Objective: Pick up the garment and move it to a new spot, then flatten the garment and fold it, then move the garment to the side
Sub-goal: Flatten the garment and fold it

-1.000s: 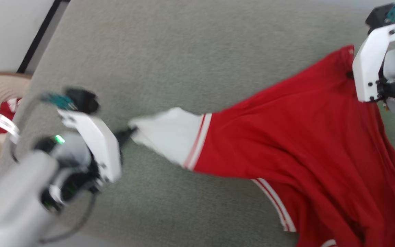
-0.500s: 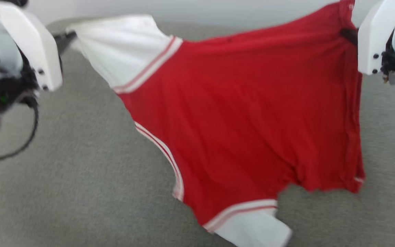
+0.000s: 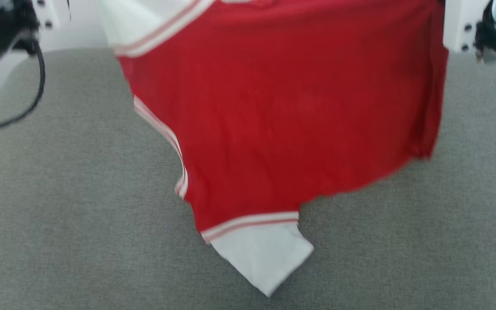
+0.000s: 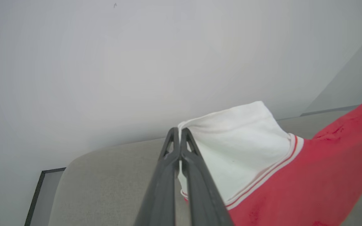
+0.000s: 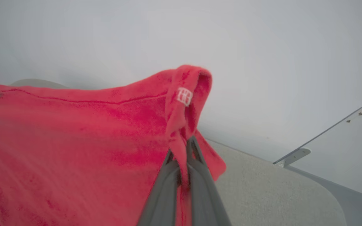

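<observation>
The garment (image 3: pixel 282 107), a red T-shirt with white sleeves, hangs spread out above the grey surface (image 3: pixel 58 224). My left gripper (image 4: pixel 178 131) is shut on the edge of one white sleeve (image 4: pixel 237 147). My right gripper (image 5: pixel 182 150) is shut on a bunched red corner of the garment (image 5: pixel 74 141) that bears a small white label. In the head view both wrists sit at the top corners, with the shirt stretched between them. The other white sleeve (image 3: pixel 261 254) dangles lowest, close over the surface.
The padded grey surface spreads wide below and on both sides of the shirt. A pale wall (image 4: pixel 105 62) rises just behind its rounded far edge. A black cable (image 3: pixel 37 86) loops from my left wrist.
Both arms have raised the garment off the surface, the left one most. It went from lying stretched out to hanging as a sheet. The head view has also shifted.
</observation>
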